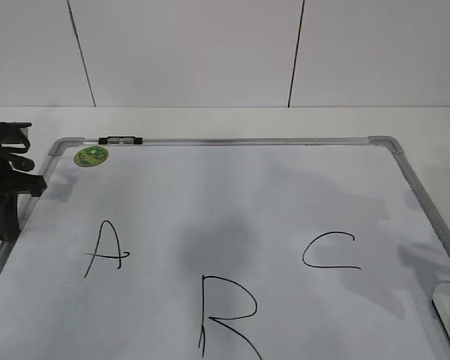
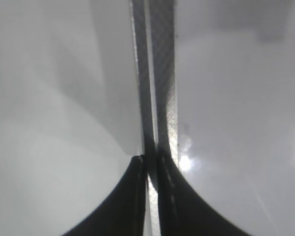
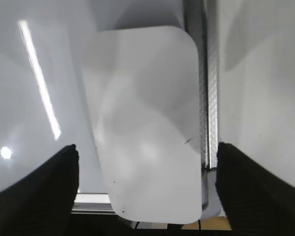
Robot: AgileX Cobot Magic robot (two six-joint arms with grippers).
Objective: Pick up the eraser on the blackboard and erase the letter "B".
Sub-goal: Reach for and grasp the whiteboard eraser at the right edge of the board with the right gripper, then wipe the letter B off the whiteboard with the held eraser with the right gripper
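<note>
Hovering with fingers apart, right tool (image 3: 145, 162) straddles the eraser (image 3: 145, 128) at the whiteboard's (image 1: 232, 202) near-right corner; left tool (image 2: 152, 162) sits together over the left frame.

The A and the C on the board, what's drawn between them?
In the exterior view, the big letter "B", drawn like an R, sits between the A and C, only lower down.

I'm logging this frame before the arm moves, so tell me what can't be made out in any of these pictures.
- Large black marker letter "B": its foot is cut by the exterior view's bottom edge.
- Round green sticker: its print is too small.
- Left gripper: the left wrist view is blurred, so whether it touches the silver frame is unclear.
</note>
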